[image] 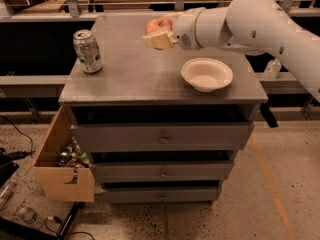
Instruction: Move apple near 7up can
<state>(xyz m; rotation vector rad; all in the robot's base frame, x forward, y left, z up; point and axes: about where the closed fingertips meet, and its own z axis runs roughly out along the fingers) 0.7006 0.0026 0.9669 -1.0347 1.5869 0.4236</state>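
White arm reaches in from 3 o'clock, above the back half of the grey worktop. The pincer hangs over the worktop at about 12 o'clock from its centre, clear of the surface and closed on the apple. The red-orange apple sits between the beige fingers. Its top shows above the lower finger and the rest is hidden by the pincer, so the apple is off the worktop.

The 7up can stands upright at the worktop's 9 to 10 o'clock edge. It lies at 8 o'clock from the apple, well apart from it, with bare worktop between them.

A white bowl sits at 3 o'clock on the worktop, at 4 o'clock from the pincer and near it but not touching.

Drawer fronts below are closed. A cardboard box sits beside the cabinet at 8 o'clock.
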